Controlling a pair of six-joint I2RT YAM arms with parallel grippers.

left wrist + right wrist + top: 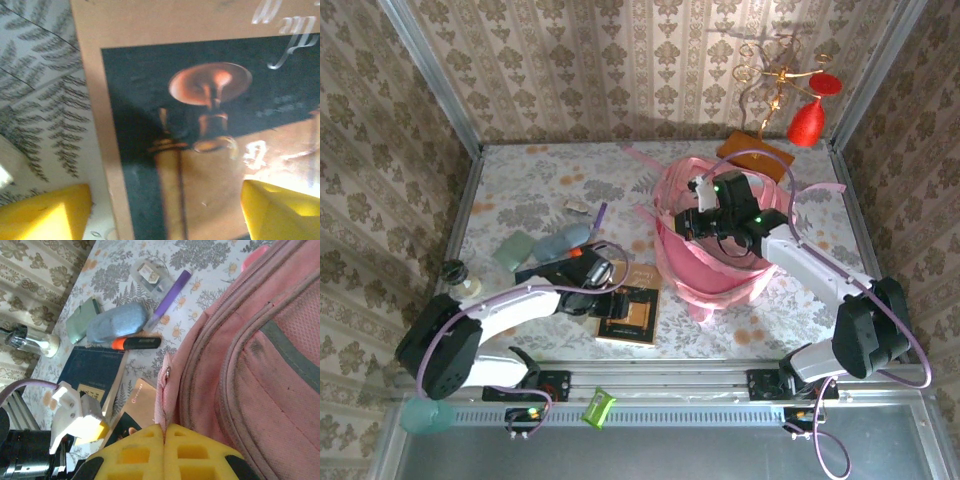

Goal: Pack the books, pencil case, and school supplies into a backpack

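Note:
The pink backpack stands right of centre, and my right gripper is shut on a fold of its pink opening edge; from above that gripper sits at the bag's left rim. The brown book lies flat under my open left gripper, one yellow finger over the table beside the book, the other over its cover. From above, the left gripper hovers at the brown book. The navy book, a black-and-orange pen, a purple pen and a blue-grey pencil case lie left of the bag.
A pale green item and a small bottle sit at the left. An orange stand base with red hanging ornaments is behind the backpack. A green object rests on the front rail.

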